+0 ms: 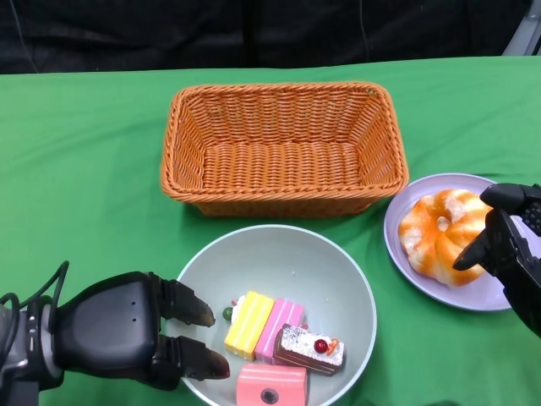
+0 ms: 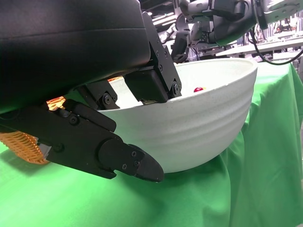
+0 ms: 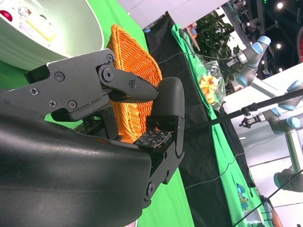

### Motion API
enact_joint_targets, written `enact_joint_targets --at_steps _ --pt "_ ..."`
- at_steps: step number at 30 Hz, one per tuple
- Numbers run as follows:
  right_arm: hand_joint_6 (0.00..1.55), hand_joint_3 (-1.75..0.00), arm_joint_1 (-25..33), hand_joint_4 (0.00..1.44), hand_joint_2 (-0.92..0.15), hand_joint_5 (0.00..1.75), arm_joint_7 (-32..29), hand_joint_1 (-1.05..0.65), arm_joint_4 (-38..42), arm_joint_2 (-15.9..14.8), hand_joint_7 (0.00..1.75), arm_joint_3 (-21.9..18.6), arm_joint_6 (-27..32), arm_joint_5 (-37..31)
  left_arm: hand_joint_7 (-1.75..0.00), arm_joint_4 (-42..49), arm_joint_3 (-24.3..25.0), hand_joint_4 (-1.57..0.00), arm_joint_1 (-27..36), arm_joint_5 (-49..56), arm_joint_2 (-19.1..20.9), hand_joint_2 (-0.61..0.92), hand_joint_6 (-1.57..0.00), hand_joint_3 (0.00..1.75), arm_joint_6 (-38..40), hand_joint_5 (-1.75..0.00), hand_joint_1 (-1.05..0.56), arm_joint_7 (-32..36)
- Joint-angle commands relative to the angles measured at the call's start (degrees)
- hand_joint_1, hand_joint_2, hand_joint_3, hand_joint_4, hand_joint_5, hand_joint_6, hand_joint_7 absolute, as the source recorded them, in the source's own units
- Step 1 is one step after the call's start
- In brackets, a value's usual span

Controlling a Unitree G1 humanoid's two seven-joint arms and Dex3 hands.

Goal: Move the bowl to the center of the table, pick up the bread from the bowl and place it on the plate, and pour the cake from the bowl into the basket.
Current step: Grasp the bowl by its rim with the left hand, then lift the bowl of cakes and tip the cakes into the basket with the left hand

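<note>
Wicker basket [image 1: 283, 148] stands behind the bowl [image 1: 338, 279]; left hand [image 1: 127, 330] is open at the bowl's rim; right hand [image 1: 507, 241], shut empty, hovers by the bread [image 1: 439, 233] on the plate [image 1: 482, 296].

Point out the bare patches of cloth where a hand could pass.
Free: the green cloth left of the basket, and the back strip behind it. Crowded: between basket, bowl and plate; the left hand sits at the bowl's rim.
</note>
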Motion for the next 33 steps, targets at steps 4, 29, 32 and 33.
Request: enact_joint_targets --at_steps 4,29,32,33 --pt "0.60 -0.61 0.5 0.64 -0.90 1.67 -0.4 -0.19 -0.8 -0.1 1.35 -0.5 0.1 0.0 -0.01 2.6 -2.1 -1.06 -0.5 1.0 -1.1 0.85 -0.98 0.00 1.7 -0.02 -0.41 1.4" --pt "0.59 -0.69 0.4 0.63 -0.85 1.66 -1.1 -0.19 -1.0 0.6 1.38 0.1 0.3 -1.0 -1.74 5.7 -1.9 -0.82 -0.2 -2.8 -2.7 0.92 -0.61 0.03 -0.4 -1.75 -0.22 7.8" --pt "0.60 -0.69 0.2 0.63 -0.85 1.65 -0.9 -0.18 -0.7 0.6 1.36 0.0 0.2 -1.0 -1.73 4.6 -1.5 -0.81 -0.3 -3.5 -1.8 0.92 -0.60 0.03 -1.8 -1.75 -0.25 8.2" --pt "0.60 -0.69 0.2 0.63 -0.86 1.64 -0.8 -0.18 -0.6 0.6 1.35 0.0 0.2 -1.1 -1.74 4.3 -1.3 -0.81 -0.2 -3.7 -1.6 0.92 -0.59 0.04 -2.2 -1.75 -0.25 8.1"
